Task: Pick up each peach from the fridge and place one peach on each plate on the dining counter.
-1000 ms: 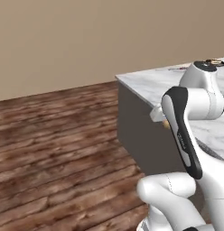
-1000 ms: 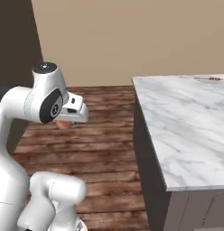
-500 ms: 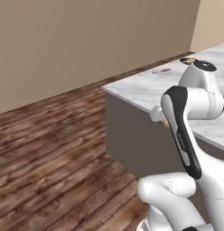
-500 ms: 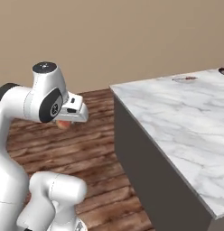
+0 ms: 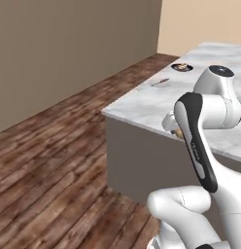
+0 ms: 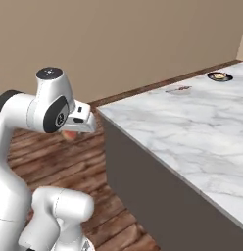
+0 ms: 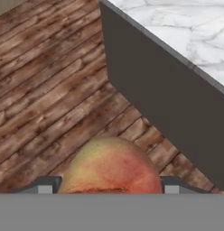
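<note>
My gripper [image 7: 109, 184] is shut on a reddish-orange peach [image 7: 109, 164] with a yellowish blush, held above the wooden floor beside the corner of the dining counter [image 7: 177, 22]. In the right base view the peach [image 6: 70, 135] peeks out under the hand, left of the counter's marble top [image 6: 192, 127]. In the left base view a bit of the peach [image 5: 179, 132] shows behind the forearm. A black plate [image 5: 181, 67] [image 6: 219, 76] sits at the counter's far end with something pale on it, too small to name. The fridge is out of view.
A small flat thing [image 5: 160, 81] [image 6: 178, 89] lies on the marble nearer than the plate. The counter's grey side [image 5: 137, 165] drops to a dark wooden floor [image 5: 49, 175]. A beige wall [image 6: 118, 44] runs behind.
The whole picture has shifted: the base has moved, and the counter now lies more across the views with its far end in sight. The arm keeps its pose with the peach.
</note>
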{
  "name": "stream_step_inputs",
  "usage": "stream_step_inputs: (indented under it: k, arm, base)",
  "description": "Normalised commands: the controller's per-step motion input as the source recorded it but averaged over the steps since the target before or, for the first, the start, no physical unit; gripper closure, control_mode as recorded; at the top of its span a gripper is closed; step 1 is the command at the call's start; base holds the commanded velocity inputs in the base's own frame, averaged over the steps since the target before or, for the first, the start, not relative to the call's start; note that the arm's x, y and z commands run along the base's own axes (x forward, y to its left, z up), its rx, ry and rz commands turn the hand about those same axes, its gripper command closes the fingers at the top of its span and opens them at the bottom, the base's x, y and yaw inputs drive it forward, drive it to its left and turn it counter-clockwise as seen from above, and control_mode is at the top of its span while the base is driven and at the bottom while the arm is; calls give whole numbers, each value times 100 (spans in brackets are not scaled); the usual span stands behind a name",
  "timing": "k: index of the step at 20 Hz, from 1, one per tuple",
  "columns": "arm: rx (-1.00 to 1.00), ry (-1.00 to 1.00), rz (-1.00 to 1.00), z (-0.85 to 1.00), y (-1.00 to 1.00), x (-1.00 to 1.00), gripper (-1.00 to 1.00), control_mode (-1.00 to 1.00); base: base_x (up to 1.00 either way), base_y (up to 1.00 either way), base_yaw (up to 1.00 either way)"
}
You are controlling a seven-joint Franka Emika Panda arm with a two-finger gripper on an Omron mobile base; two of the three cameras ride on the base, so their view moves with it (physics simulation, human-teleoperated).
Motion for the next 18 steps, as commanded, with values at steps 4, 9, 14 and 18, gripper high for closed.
stream_step_inputs:
  k: [4,9,14,18]
  arm:
    - [0,0,0,0,0,0,100,100]
    - [0,0,0,0,0,0,100,100]
    - [0,0,0,0,0,0,100,100]
    - [0,0,0,0,0,0,100,100]
  base:
    - [98,100,-43]
    - [85,100,-43]
    - [80,100,-43]
    - [77,100,-43]
